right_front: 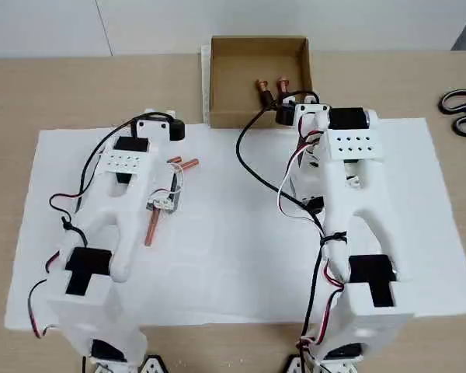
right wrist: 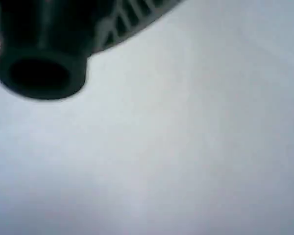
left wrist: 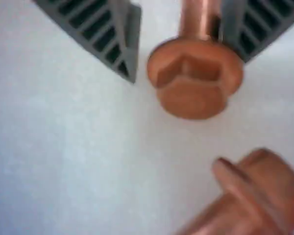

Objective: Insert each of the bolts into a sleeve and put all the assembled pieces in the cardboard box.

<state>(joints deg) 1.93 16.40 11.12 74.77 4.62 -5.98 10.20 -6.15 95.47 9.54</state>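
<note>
My left gripper (left wrist: 186,63) is open, its grey fingers (left wrist: 112,39) straddling a copper bolt (left wrist: 195,81) that lies on the white sheet (right_front: 233,233), with its shaft against one finger. A second copper bolt (left wrist: 255,191) lies close by. From above, these two bolts (right_front: 184,163) poke out beside the left arm, and a third bolt (right_front: 151,229) lies nearer the front. My right gripper (right wrist: 54,29) is shut on a black sleeve (right wrist: 39,73), held above the sheet just in front of the cardboard box (right_front: 217,78). Two assembled pieces (right_front: 270,87) lie inside the box.
Black scissors (right_front: 462,109) lie on the wooden table at the far right, off the sheet. Loose cables (right_front: 256,167) trail from both arms across the sheet. Between the arms the sheet is bare.
</note>
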